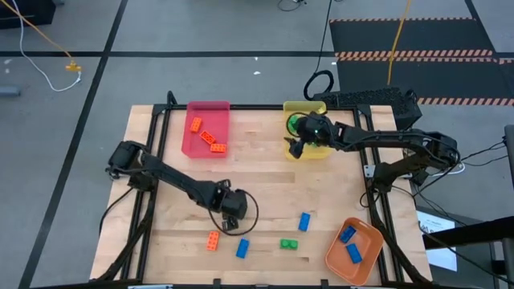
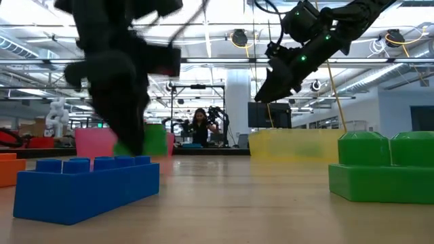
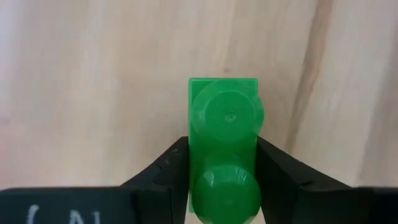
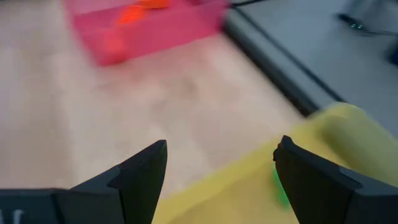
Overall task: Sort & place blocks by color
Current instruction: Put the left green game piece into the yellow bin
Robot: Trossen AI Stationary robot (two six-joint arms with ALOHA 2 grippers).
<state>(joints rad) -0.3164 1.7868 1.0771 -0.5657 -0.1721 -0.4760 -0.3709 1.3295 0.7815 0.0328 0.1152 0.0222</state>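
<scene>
From above, the left claw (image 1: 230,205) hangs over the wooden worktop (image 1: 265,172), well short of the yellow plastic tray (image 1: 307,108), where the right claw (image 1: 297,145) hovers at the near rim. Its wrist camera shows the left one clamping a small green studded brick (image 3: 225,158); next, I'd guess, carry it to that tray. The right's fingers (image 4: 143,171) are spread, empty.

The left gripper (image 3: 224,177) is clamping a green block (image 3: 224,152) between its two dark fingers (image 3: 168,171). Pale wooden tabletop (image 3: 93,87) is filling the background
</scene>
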